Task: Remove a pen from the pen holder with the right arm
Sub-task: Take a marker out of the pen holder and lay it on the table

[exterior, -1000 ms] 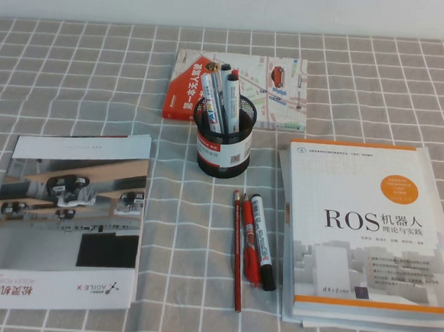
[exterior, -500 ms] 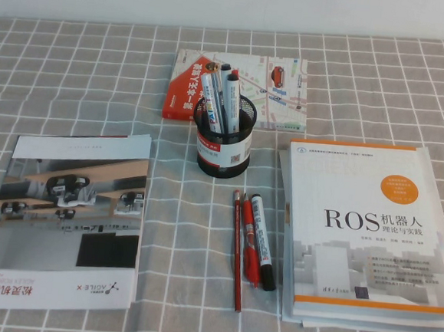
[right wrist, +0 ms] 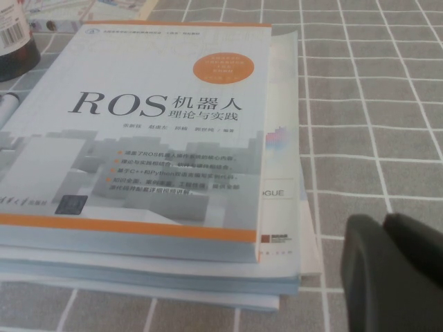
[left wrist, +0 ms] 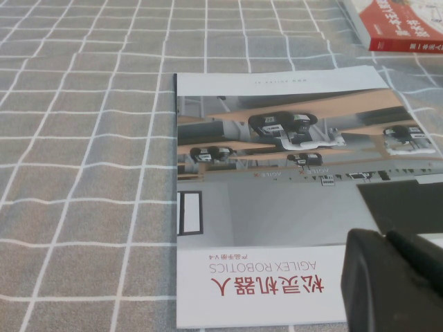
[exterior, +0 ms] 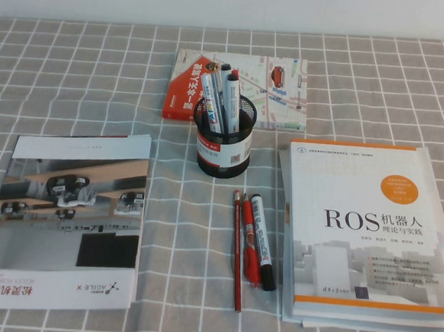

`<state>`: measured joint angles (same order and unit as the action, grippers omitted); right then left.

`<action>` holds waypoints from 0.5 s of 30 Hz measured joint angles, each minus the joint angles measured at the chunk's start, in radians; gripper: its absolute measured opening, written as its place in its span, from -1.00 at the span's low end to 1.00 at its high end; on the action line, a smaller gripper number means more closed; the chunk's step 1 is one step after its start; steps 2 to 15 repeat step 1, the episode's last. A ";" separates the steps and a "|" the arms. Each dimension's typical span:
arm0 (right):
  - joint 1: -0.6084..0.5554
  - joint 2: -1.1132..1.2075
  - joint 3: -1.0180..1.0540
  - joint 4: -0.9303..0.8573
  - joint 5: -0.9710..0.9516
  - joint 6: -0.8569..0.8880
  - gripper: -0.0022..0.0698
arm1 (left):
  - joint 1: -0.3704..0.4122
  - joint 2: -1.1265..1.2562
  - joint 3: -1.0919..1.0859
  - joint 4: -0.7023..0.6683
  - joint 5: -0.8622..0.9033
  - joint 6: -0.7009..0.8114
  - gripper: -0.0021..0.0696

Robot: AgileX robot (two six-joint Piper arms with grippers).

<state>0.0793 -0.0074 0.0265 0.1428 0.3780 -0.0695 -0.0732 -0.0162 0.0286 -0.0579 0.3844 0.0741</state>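
A grey-checked table (exterior: 76, 70) is carrying books and pens. Near its middle, a little toward 12 o'clock, a black mesh pen holder (exterior: 221, 147) is standing upright, holding several marker pens (exterior: 216, 96) that are leaning toward 11 o'clock. Behind it, at 12 o'clock, a map-covered book (exterior: 278, 93) is lying flat. At 6 o'clock of the holder, a pencil (exterior: 237, 252), a red pen (exterior: 249, 245) and a black-tipped marker (exterior: 261, 242) are lying side by side. A stack topped by a ROS book (exterior: 371, 224) is sitting at 4 o'clock, and a brochure (exterior: 68, 215) is lying at 8 o'clock. The right end effector (right wrist: 387, 266) is hovering just off the near corner of that stack, pressed together and pinching nothing, well apart from the holder. The left end effector (left wrist: 391, 277) is hanging over the brochure's near corner; whether it is spread or pressed together, I cannot tell.
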 joint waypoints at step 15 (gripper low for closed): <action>0.000 0.000 0.000 0.000 0.000 0.000 -0.97 | 0.000 0.000 0.000 0.000 0.000 0.000 -0.95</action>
